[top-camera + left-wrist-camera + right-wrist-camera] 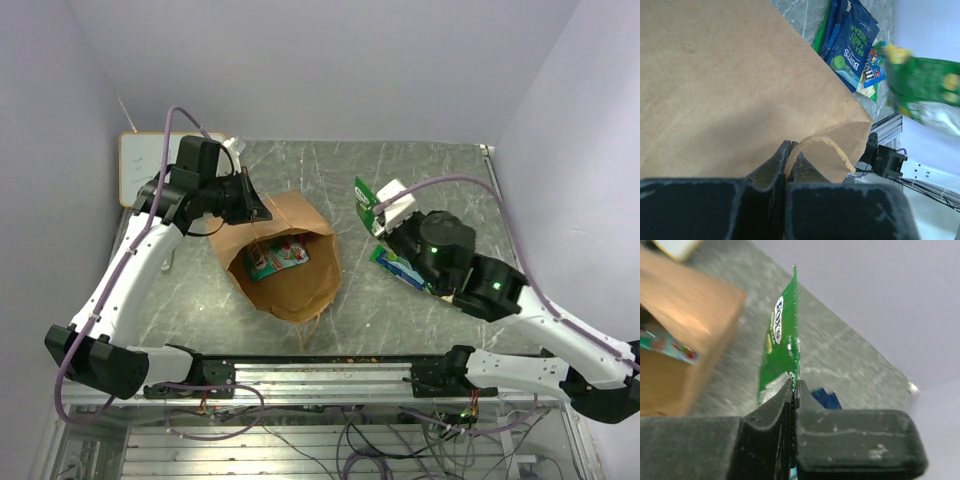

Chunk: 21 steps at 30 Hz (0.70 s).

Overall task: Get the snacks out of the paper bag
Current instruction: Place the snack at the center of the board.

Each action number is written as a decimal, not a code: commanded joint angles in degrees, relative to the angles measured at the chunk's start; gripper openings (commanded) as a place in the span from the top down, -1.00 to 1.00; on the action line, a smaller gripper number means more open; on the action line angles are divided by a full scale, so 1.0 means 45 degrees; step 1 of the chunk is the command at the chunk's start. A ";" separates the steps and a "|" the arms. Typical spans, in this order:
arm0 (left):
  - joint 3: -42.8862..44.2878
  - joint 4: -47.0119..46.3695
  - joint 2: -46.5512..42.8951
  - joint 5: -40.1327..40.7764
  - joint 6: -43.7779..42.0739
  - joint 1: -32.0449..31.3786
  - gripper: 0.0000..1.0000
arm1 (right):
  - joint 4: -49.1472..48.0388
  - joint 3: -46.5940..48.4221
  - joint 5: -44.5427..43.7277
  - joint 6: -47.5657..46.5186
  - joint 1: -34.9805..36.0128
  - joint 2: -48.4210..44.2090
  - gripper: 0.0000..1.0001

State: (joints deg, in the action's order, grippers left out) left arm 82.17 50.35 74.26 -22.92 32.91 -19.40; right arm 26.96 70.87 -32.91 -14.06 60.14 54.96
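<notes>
Left gripper (791, 150) has its jaws closed tight on the twisted handle of the paper bag (300, 215) and holds the mouth open. One teal and red packet (280, 257) lies inside the bag. On the right, the right gripper (794, 387) is closed on the edge of a green packet (782, 340), near blue packets (395, 265) on the table (430, 170). I judge the packets light, thin and slippery; the flat sealed edge is best to pinch. The bag paper is soft and may fold in.
</notes>
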 commanded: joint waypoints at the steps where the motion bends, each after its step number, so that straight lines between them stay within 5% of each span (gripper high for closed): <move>1: 0.0529 0.0138 -0.0231 0.0427 -0.0172 0.0034 0.86 | -0.2571 -0.2208 0.0498 -0.3613 -0.1729 -0.0510 1.00; 13: 0.0430 -0.0566 0.0470 -0.0759 -0.0620 0.0038 0.86 | -0.5118 -0.5701 0.7378 -0.6557 -0.9233 0.0584 1.00; 21: 0.0424 -0.0113 0.0772 -0.1339 -0.1231 0.0074 0.86 | -0.6978 -0.6096 1.0984 -0.8515 -1.1246 0.1548 1.00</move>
State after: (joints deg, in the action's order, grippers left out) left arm 82.85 49.95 76.79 -25.76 29.71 -19.33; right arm 4.14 41.69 6.59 -46.37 11.49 59.99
